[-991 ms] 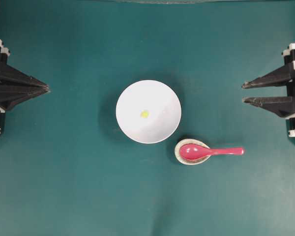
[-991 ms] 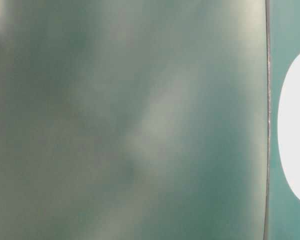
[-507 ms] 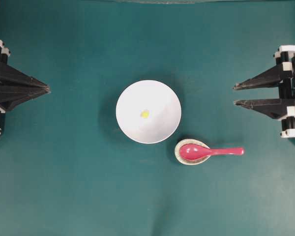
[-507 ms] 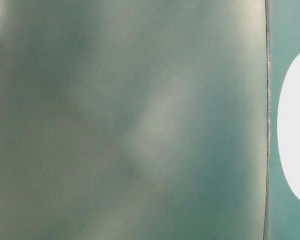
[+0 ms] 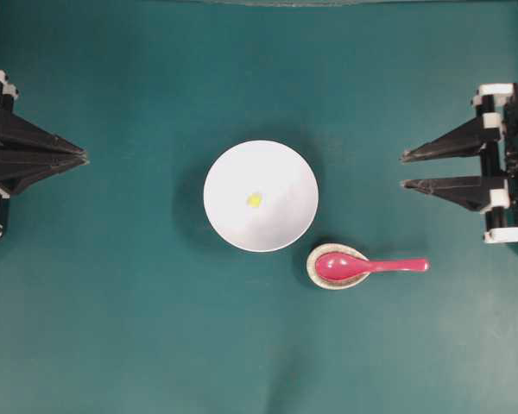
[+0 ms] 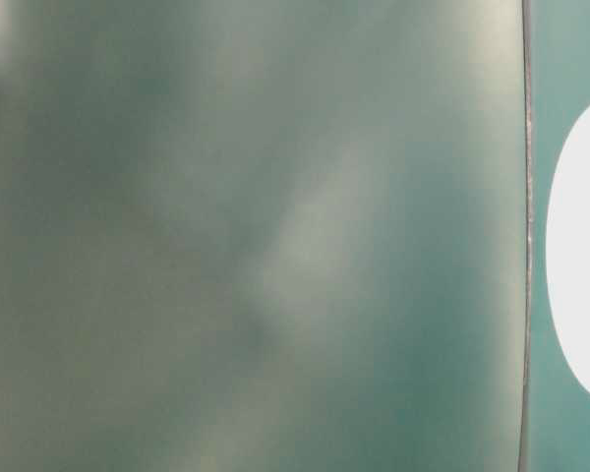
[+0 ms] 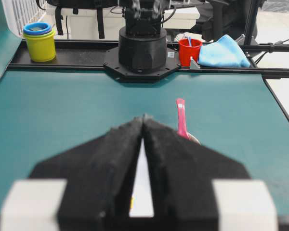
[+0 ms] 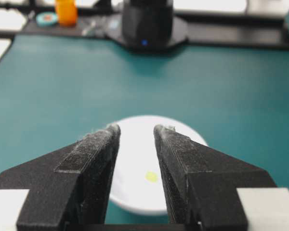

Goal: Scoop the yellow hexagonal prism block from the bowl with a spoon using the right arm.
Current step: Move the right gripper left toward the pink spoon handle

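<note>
Right claw [image 5: 404, 170] sits out at the edge of the desk [image 5: 138, 328] with its jaws spread and nothing in them, well apart from everything, so no grab yet. Left claw [image 5: 82, 158] is pinched together and parked on the far side, out of the way. Pink spoon [image 5: 369, 266] rests scoop-first on a little speckled spoon rest [image 5: 313, 269] just beside the bowl [image 5: 281, 224], handle pointing toward the right arm, which probably makes pickup easier. Yellow block [image 5: 254, 200] lies near the bowl's middle.

The table-level view is mostly a blur, with the bowl [image 6: 582, 251] (probably) cut off at its right edge.
</note>
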Motion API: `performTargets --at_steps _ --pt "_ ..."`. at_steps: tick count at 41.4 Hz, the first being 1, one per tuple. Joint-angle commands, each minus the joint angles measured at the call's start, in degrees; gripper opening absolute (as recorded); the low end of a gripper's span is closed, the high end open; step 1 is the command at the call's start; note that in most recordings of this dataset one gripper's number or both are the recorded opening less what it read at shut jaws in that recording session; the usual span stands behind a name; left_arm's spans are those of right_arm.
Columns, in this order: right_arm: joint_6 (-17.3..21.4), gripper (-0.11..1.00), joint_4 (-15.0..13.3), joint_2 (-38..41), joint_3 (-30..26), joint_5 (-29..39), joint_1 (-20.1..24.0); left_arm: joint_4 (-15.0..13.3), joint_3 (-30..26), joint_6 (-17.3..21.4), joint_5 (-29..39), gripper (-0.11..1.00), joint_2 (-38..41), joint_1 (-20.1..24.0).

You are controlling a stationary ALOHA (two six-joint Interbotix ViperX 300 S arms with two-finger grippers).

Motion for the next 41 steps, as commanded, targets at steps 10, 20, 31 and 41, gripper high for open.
performTargets --at_steps 10,20,31,41 --pt "-0.1 0.43 0.1 1.5 -3.1 5.4 0.0 0.1 -1.6 0.0 0.4 0.11 0.3 -0.1" --pt "2.6 0.43 2.6 2.3 -10.1 29.4 0.0 0.0 -1.6 0.1 0.5 0.11 0.3 -0.1" --pt "6.9 0.43 3.1 10.8 -15.5 44.0 0.0 0.0 -1.6 0.2 0.5 0.11 0.4 -0.1" --pt "9.3 0.43 3.5 21.0 -20.0 45.5 0.0 0.0 -1.6 0.3 0.5 0.11 0.4 -0.1"
